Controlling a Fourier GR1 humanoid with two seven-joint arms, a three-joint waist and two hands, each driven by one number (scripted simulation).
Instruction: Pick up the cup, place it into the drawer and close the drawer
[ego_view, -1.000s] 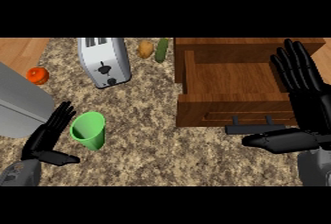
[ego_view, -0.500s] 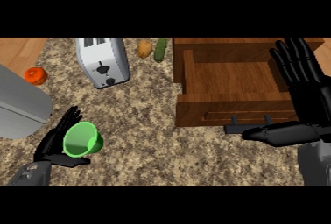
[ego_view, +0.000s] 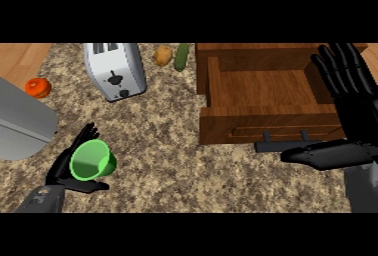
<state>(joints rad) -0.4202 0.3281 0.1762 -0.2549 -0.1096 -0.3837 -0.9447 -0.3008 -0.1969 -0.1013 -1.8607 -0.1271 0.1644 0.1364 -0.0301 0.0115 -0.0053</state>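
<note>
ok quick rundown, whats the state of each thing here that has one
drawer: open, nothing inside
green cup: tipped, mouth toward the camera, cradled in the left hand
left hand: open against the cup
right hand: open, fingers straight, beside the drawer
toaster: slots look empty

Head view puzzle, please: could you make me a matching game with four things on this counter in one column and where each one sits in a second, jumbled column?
Things:
1. green plastic cup
2. open wooden drawer
3. silver toaster
4. round orange fruit

Places:
A. far left edge, beside the grey metal appliance
B. right half of the speckled stone counter, under the black right hand
C. lower left, against the black left hand
D. top, left of the middle

Pairs: 1-C, 2-B, 3-D, 4-A
</note>
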